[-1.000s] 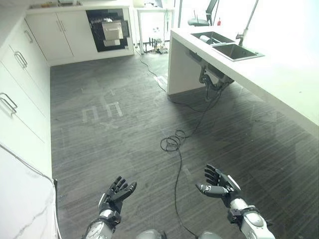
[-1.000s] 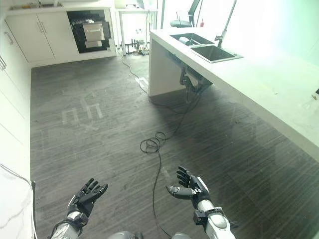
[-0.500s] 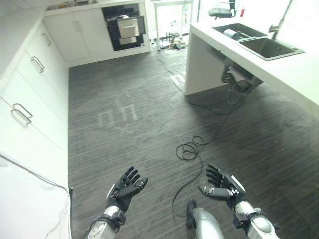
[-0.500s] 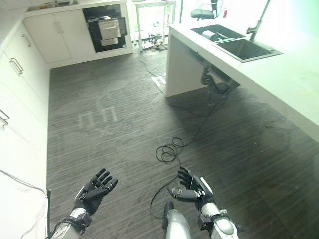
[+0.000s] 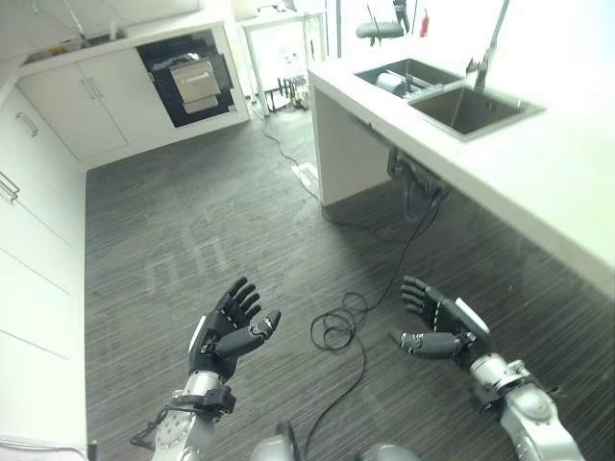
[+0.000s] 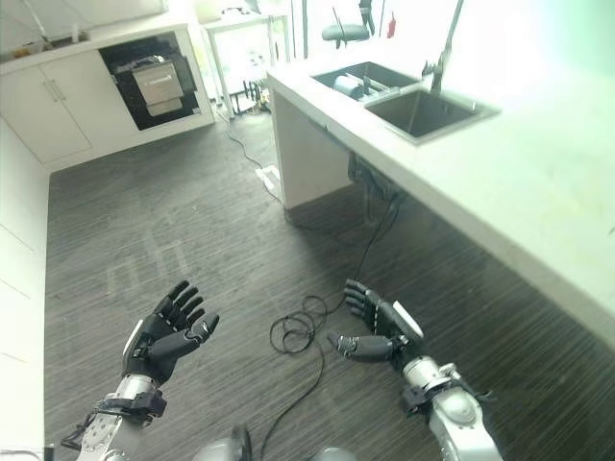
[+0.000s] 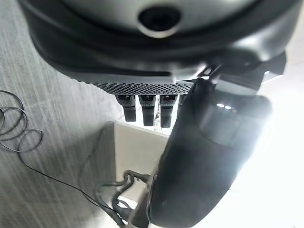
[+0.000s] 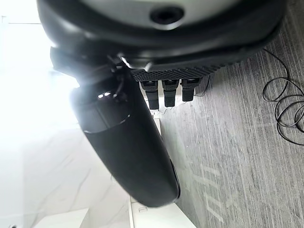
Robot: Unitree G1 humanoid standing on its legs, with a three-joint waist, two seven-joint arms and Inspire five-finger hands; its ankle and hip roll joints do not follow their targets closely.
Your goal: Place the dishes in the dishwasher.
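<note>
The dishwasher [image 5: 187, 79] stands open in the far wall, a dark bay with its rack showing. A metal dish [image 5: 391, 83] lies in the far basin of the sink [image 5: 466, 108], which is set in the white counter [image 5: 538, 182] on the right. My left hand [image 5: 229, 334] hovers over the dark floor, open and empty, with straight fingers [image 7: 147, 107] in the left wrist view. My right hand [image 5: 444, 331] hovers beside the counter, open too and holding nothing, its thumb [image 8: 128, 142] large in its wrist view.
White cabinets with handles [image 5: 29, 192] line the left side. A tall faucet [image 5: 485, 43] rises behind the sink and drain pipes [image 5: 413, 182] hang under the counter. A white table [image 5: 279, 43] and an office chair [image 5: 380, 29] stand at the back.
The camera has swung, so the counter and sink now look nearer and the cabinets sit further left. Both hands stay open and empty, spread as wide as before.
</note>
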